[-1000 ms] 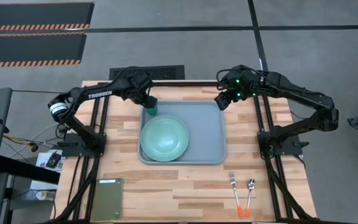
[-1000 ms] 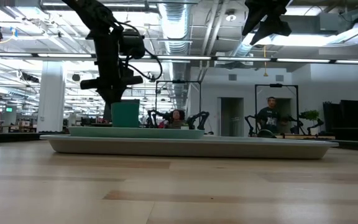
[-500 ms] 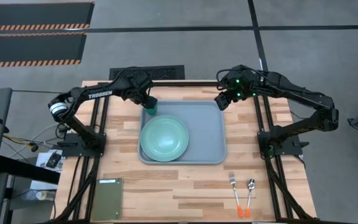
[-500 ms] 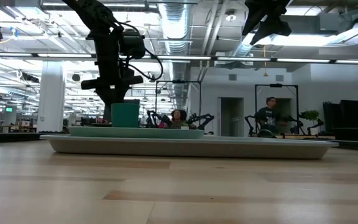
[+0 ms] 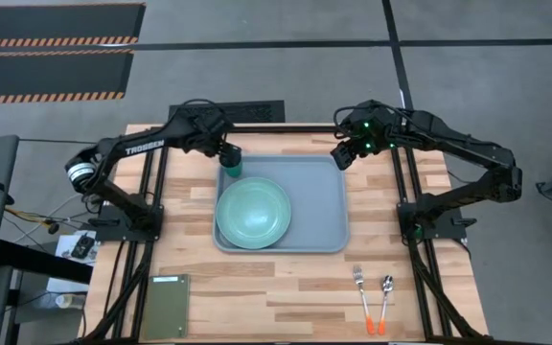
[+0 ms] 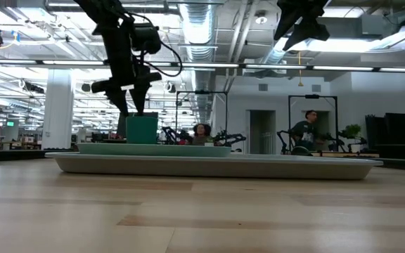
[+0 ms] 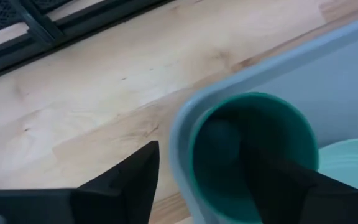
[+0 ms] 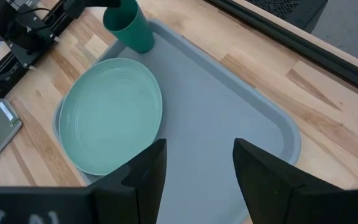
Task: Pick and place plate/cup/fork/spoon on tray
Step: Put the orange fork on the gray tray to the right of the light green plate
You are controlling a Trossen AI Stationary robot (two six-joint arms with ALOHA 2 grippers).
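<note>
The dark teal cup (image 5: 232,165) stands upright on its base in the far left corner of the blue-grey tray (image 5: 319,196), beside the mint-green plate (image 5: 253,212), which lies flat on the tray. My left gripper (image 6: 132,109) hangs open just above the cup's rim (image 7: 253,102), pointing down, a little off toward the tray's edge, touching nothing. My right gripper (image 5: 341,156) hovers open high over the tray's far right corner. The fork (image 5: 360,290) and the spoon (image 5: 386,292) lie side by side on the table near the front right.
A flat olive-green rectangle (image 5: 166,307) lies at the table's front left. Bare wood runs between the tray and the cutlery. Beyond the table, people (image 6: 304,130) and other robot arms show in the room.
My left gripper has opened, let go of the cup and risen a little above its rim. The cup stays upright in the tray's far left corner.
</note>
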